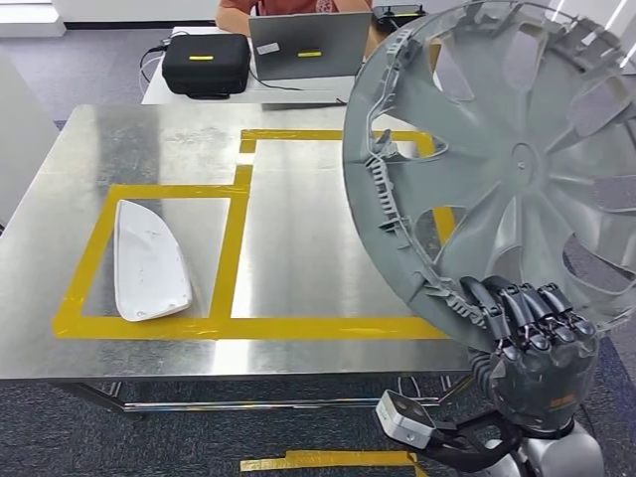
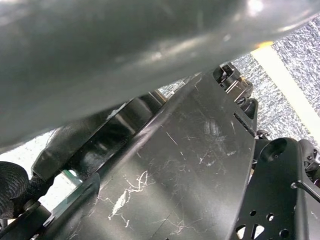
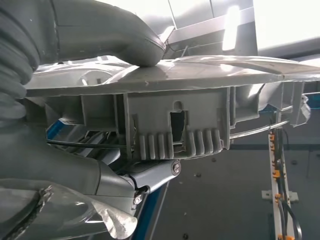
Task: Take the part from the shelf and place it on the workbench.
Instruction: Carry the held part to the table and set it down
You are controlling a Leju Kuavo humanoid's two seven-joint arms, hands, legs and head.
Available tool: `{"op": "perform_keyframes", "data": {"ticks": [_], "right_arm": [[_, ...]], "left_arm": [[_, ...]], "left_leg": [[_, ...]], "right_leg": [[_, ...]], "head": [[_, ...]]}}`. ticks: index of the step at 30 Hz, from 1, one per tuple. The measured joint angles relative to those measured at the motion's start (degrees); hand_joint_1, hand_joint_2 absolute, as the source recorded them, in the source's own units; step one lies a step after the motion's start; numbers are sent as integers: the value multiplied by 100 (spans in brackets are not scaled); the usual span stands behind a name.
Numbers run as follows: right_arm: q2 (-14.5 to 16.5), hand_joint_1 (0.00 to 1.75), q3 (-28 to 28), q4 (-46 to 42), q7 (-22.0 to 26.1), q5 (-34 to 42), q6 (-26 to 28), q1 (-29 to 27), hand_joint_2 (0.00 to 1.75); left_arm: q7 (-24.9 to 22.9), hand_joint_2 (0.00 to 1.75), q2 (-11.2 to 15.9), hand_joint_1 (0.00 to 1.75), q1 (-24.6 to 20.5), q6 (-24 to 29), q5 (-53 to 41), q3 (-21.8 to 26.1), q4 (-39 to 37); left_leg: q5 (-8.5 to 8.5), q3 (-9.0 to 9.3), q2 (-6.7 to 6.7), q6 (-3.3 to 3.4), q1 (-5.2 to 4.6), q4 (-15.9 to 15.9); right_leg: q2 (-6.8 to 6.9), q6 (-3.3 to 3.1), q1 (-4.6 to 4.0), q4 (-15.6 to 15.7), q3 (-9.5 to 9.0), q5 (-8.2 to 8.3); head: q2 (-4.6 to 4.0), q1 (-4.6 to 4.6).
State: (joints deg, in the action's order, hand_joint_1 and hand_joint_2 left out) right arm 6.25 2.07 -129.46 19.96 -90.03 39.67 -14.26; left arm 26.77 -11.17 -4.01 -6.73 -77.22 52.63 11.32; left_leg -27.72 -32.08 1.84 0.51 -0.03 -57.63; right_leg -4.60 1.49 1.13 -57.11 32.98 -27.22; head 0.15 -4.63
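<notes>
My right hand (image 1: 534,328) grips the lower rim of a large grey wheel cover (image 1: 518,159), held upright above the right end of the steel workbench (image 1: 300,258). Its ribbed inner side faces me. In the right wrist view the thick thumb (image 3: 113,35) presses on top of the wheel cover's rim (image 3: 177,120) and darker fingers clamp it from below. A white curved panel (image 1: 148,260) lies flat inside the left yellow-taped rectangle on the bench. The left wrist view looks down at dark body parts and floor.
Yellow tape (image 1: 237,238) marks two rectangles on the bench top. Behind the bench stands a second table with a black case (image 1: 206,64) and a laptop (image 1: 309,45); a person sits there. More yellow tape (image 1: 330,459) lies on the carpet below the bench's front edge.
</notes>
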Motion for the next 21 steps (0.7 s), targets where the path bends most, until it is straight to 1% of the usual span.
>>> {"op": "perform_keyframes", "data": {"ticks": [5,8,12,17,21], "right_arm": [[-2,175,-1,61,-32,0,0,-2,175],[-28,175,0,130,-159,8,0,-11,175],[-176,175,22,344,-491,3,0,-32,175],[-287,175,38,553,-592,2,0,-58,175],[-454,175,98,866,-746,-2,0,2,175]], "left_arm": [[0,0,0,0,0,-1,0,8,0],[-4,0,-2,0,0,-6,-13,12,0],[-11,0,-4,0,0,-28,-83,34,0],[-12,0,-4,0,-2,-28,-106,56,0],[-25,0,-4,0,-4,-31,-62,57,0]], "left_leg": [[5,-2,0,9,0,-4],[6,-2,0,10,3,-4],[8,-1,0,9,11,-4],[9,-1,0,9,14,-3],[9,-2,2,8,16,-3]], "right_leg": [[1,17,1,3,3,7],[2,21,-2,1,5,8],[2,20,-9,-4,7,8],[1,19,-11,-17,13,7],[5,17,-12,-20,15,5]], "head": [[0,1],[0,3],[0,2],[0,2],[0,2]]}}
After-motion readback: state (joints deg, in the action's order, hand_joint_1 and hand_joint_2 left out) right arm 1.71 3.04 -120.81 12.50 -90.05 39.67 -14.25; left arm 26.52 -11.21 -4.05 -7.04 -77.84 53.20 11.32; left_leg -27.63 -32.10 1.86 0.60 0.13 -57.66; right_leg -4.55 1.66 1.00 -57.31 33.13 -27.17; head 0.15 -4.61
